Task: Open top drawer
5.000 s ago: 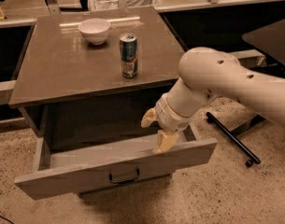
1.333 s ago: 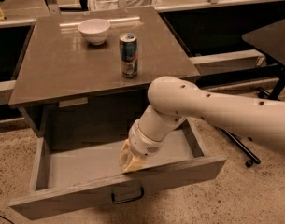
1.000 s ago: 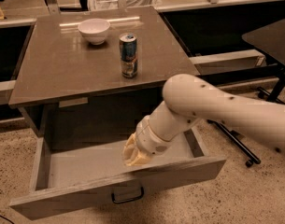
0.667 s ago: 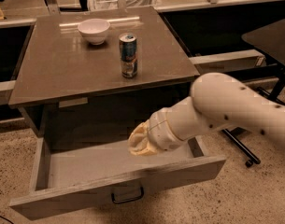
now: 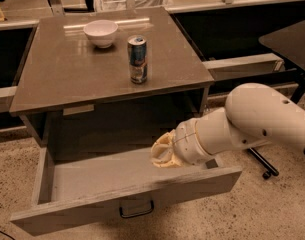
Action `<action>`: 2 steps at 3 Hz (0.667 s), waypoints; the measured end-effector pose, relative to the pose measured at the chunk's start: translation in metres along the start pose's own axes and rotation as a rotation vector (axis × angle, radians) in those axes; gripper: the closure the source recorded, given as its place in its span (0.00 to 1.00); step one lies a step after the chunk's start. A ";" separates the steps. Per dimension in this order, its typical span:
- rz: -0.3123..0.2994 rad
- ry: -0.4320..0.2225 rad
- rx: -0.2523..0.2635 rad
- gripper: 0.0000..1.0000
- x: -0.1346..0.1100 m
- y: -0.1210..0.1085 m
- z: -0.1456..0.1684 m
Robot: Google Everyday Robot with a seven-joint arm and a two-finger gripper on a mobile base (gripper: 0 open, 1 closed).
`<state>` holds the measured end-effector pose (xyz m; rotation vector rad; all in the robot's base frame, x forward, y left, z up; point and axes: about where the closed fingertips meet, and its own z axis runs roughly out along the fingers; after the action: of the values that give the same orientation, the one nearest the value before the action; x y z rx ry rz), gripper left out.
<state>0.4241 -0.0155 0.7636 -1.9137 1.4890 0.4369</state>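
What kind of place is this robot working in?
Probably an office or lab workroom, not a home: speckled hard floor, long desks behind, a plain cabinet carrying a bowl and can. The gripper hangs over the pulled-out top drawer.

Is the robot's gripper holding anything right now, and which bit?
Nothing visible is held. The cream gripper sits over the inside of the open wide grey-brown top drawer, away from its small black loop handle.
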 end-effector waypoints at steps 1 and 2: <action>0.000 0.000 0.000 0.37 0.000 0.000 0.000; 0.000 0.000 0.000 0.13 0.000 0.000 0.000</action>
<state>0.4241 -0.0155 0.7636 -1.9138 1.4890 0.4369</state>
